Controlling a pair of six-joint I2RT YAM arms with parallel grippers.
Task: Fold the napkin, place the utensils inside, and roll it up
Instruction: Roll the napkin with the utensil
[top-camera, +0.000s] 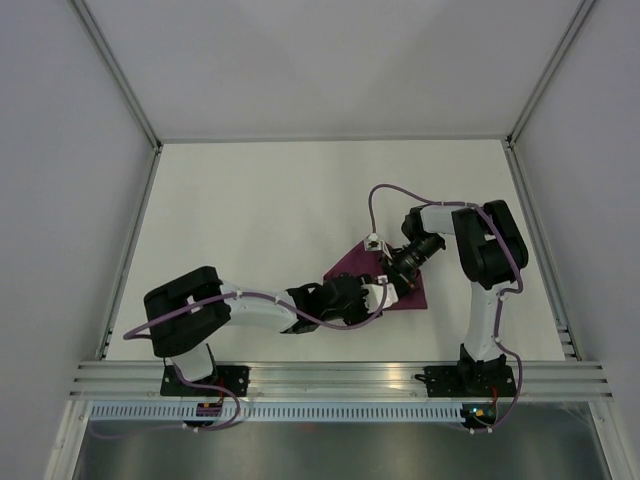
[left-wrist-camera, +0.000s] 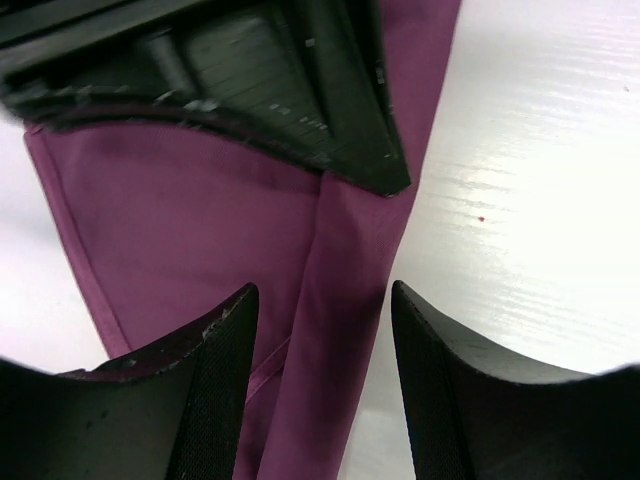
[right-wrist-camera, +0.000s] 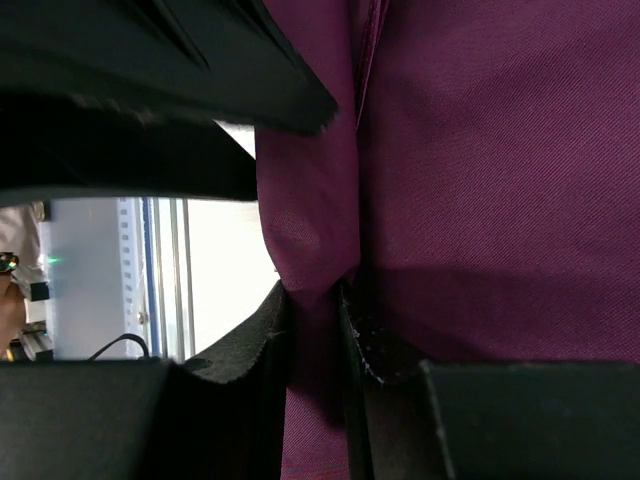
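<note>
The purple napkin (top-camera: 352, 263) lies folded on the white table right of centre, with both grippers meeting over its near edge. In the left wrist view the napkin (left-wrist-camera: 180, 220) has a rolled edge running between my left gripper's (left-wrist-camera: 320, 290) fingers, which stand open around it with a gap on the right. My left gripper (top-camera: 376, 295) reaches in from the left. My right gripper (right-wrist-camera: 315, 295) is shut on a raised fold of the napkin (right-wrist-camera: 500, 150), pinching it between its pads. From above, the right gripper (top-camera: 392, 282) comes down from the upper right. The utensils are hidden.
The right gripper's black finger (left-wrist-camera: 300, 90) fills the top of the left wrist view, close above the roll. Bare white table (left-wrist-camera: 540, 200) lies right of the napkin. The aluminium rail (top-camera: 340, 378) runs along the near edge, and white walls enclose the table.
</note>
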